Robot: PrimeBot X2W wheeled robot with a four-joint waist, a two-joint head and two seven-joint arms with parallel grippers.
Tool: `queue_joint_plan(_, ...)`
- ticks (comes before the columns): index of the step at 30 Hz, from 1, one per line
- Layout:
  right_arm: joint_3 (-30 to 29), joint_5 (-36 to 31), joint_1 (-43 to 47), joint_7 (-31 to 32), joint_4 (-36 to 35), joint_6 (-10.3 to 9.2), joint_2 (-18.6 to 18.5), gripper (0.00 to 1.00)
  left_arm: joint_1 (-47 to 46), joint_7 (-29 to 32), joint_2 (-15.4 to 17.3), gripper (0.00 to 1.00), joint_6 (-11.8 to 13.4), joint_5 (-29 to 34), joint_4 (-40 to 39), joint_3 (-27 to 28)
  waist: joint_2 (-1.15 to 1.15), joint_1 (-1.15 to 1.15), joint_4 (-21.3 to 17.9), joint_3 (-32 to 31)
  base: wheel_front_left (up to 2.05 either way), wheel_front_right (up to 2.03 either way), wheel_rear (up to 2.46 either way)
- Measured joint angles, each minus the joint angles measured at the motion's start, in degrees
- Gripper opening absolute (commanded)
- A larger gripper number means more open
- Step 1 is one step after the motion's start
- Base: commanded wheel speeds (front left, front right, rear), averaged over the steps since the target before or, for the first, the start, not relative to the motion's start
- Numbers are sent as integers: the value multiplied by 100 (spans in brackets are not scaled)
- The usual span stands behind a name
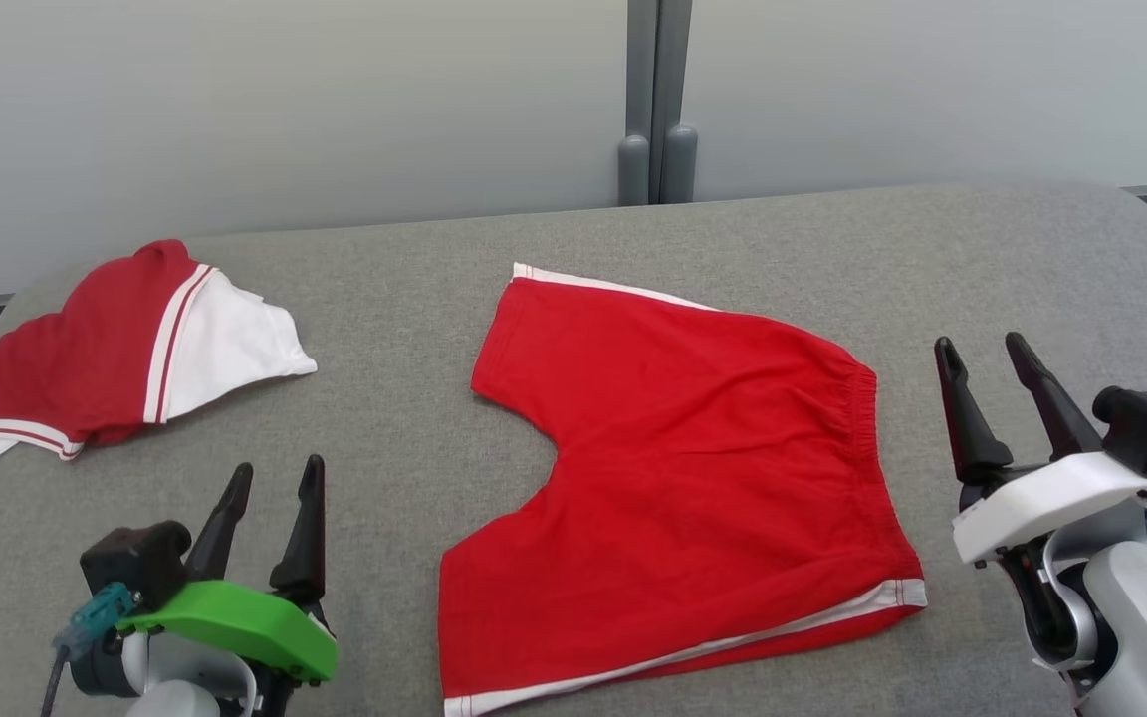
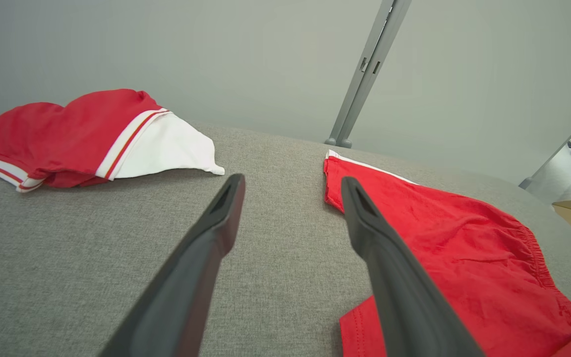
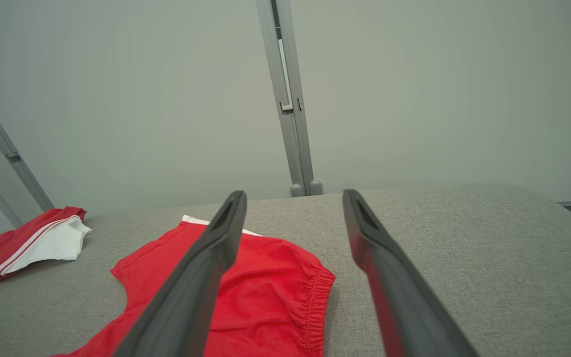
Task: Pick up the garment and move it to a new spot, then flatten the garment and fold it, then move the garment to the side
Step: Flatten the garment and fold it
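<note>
**Inspector:** State the position of the task item.

**Operator:** I see the garment, a pair of red shorts, lying spread out near the middle of the grey bench. Its elastic waistband faces my right side. The two legs point to my left, one nearer the far edge and one nearer me. A white stripe runs along the near side of the shorts, and another runs along the far side. The cloth lies mostly flat, with light creases.

**Inspector:** Report on the left arm.

**Operator:** My left gripper, on its green mount, stands over bare bench to the left of the near leg. It is apart from the cloth. Its two dark fingers are spread wide, with nothing between them.

**Inspector:** And the right arm?

**Operator:** My right gripper, on its white mount, stands just to the right of the waistband, clear of the cloth. Its fingers are spread just as wide and it has hold of nothing.

**Inspector:** Any other items on the surface?

**Operator:** I note a second garment, dark red and white with striped trim. It lies bunched at the far left of the bench, well apart from the shorts. Behind the bench I see a pale wall with a grey post standing at its middle.
</note>
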Motion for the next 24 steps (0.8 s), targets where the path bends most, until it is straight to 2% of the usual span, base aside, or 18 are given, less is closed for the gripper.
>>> queue_joint_plan(9,-2,-318,287,-5,67,-47,430,100,479,0,-434,100,0,659,105,405,0,0,32,-119,0,0,0)
queue_joint_plan(24,-10,-543,475,-5,243,-48,641,100,823,0,-833,100,0,1332,143,579,0,0,9,-133,0,0,0)
